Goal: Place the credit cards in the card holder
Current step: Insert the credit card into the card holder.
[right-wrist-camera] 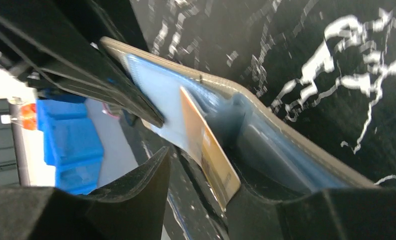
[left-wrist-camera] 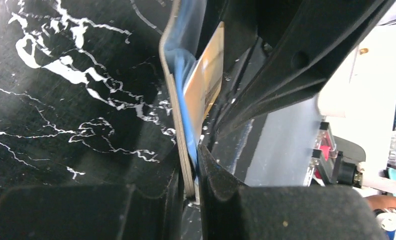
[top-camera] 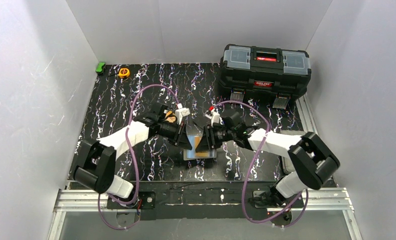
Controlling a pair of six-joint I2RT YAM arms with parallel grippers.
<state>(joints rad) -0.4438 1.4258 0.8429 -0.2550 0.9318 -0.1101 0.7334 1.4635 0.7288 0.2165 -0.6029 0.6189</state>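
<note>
The taupe card holder (top-camera: 200, 141) is held open in the air above the table's middle, its blue lining (right-wrist-camera: 266, 137) showing. My left gripper (left-wrist-camera: 193, 165) is shut on the holder's flap (left-wrist-camera: 168, 70). A gold-tan credit card (right-wrist-camera: 206, 150) sits partly in a pocket, its end sticking out. My right gripper (right-wrist-camera: 201, 172) is open around that end: the card leans on one finger (right-wrist-camera: 266, 210), with a gap to the other.
A black toolbox (top-camera: 266, 70) stands at the back right. A yellow tape measure (top-camera: 124, 72) and a small green object (top-camera: 100, 67) lie at the back left corner. White walls close in the black marbled table (top-camera: 135, 100).
</note>
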